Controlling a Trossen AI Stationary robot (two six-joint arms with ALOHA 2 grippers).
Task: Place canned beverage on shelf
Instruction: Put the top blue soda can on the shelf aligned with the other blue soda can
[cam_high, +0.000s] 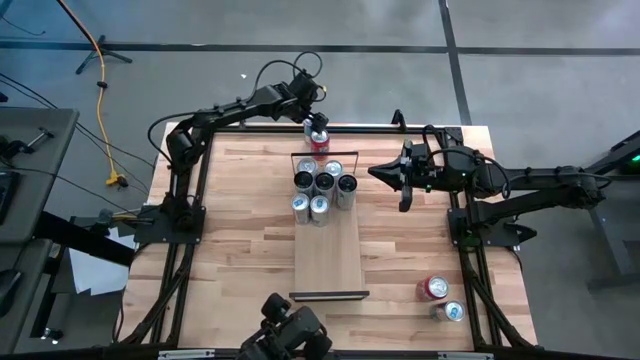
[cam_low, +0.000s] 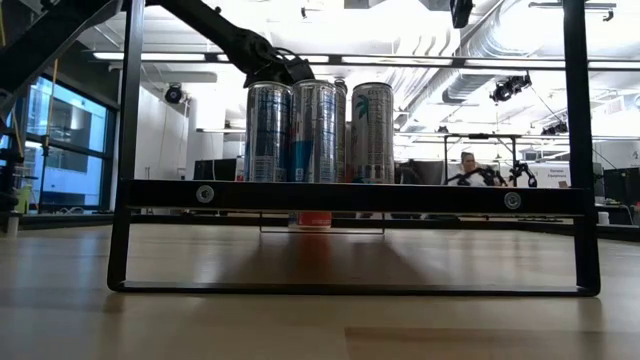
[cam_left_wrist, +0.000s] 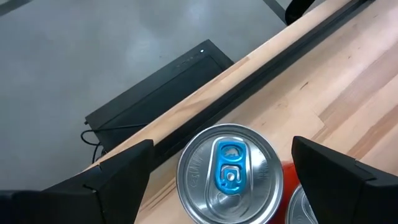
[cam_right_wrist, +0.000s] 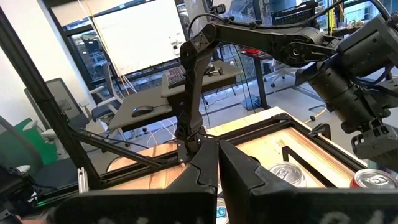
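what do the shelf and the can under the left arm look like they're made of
The shelf: pale wood by its visible grain, smooth finish, with thin black rails at the ends, probably painted metal. The can under the open left tool: likely aluminium; its bare silvery top shines, with a blue pull tab.

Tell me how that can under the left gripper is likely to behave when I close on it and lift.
The can stands upright between the open left gripper fingers, so it probably grips squarely. Its smooth metal wall may slip under a light squeeze. Tall and narrow, it could tip if nudged off-centre, possibly against the shelf rail nearby.
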